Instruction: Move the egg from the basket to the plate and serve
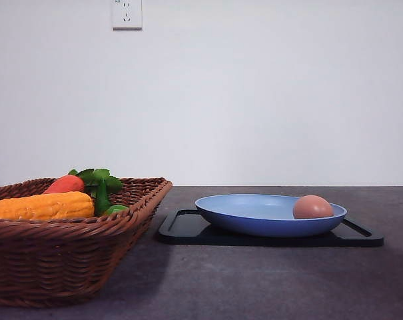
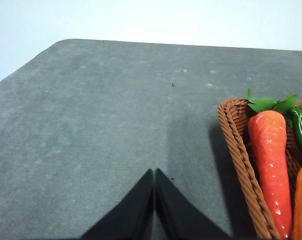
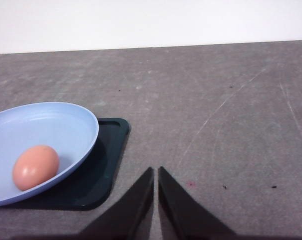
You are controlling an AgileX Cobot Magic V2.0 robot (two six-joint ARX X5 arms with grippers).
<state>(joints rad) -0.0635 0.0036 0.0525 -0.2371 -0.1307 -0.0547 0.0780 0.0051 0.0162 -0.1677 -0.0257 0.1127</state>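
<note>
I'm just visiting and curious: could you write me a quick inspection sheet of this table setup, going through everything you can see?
Surface: dark grey table, faint scratches.
Job's things: egg lies in the plate; plate sits on a black tray; basket beside it.
Clutter: corn, carrot and green leaves in the basket.
Grippers: left gripper and right gripper both shut, holding nothing.
Cables: nothing seen.
Surroundings: white wall, socket.
</note>
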